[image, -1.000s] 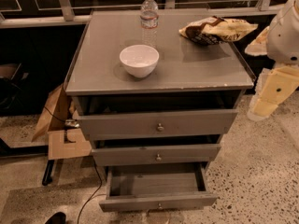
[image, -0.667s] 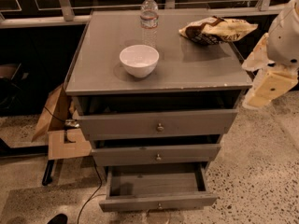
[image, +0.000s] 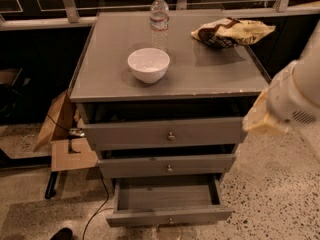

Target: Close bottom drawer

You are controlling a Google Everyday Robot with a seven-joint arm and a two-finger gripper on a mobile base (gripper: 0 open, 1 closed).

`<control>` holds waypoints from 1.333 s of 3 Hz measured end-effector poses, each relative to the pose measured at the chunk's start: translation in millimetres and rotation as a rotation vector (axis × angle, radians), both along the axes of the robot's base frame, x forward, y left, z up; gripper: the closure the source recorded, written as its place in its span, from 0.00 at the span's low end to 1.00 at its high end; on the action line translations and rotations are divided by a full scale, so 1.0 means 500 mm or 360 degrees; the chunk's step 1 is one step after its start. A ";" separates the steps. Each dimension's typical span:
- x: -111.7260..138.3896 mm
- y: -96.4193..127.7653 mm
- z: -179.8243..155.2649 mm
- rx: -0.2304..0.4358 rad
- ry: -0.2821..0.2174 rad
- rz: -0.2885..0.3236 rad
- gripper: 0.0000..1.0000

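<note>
While the bottom drawer (image: 169,215) stands pulled well out beneath the worktop's (image: 210,69) front edge, the gripper (image: 261,118) hangs off the front right corner, beside the top drawer (image: 150,134); whether it is parted or closed cannot be told.

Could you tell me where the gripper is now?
The gripper sits at the right edge of the camera view, beside the top drawer's right end, above the open bottom drawer.

White arm (image: 303,86); cream jaws — right edge

Grey bottom drawer (image: 167,200) stands pulled wide open, gripper (image: 261,119) upper right, well apart.
</note>
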State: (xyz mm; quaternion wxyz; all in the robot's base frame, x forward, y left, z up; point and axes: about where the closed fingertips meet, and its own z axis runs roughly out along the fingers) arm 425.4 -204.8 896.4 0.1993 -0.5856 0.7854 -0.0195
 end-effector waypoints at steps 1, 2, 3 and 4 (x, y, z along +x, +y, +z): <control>0.003 0.006 -0.158 0.0105 0.0055 -0.0024 1.00; -0.016 0.007 -0.316 0.0207 0.0177 -0.0066 1.00; -0.016 0.007 -0.316 0.0207 0.0177 -0.0066 1.00; -0.019 -0.010 -0.391 0.0219 0.0173 -0.0078 1.00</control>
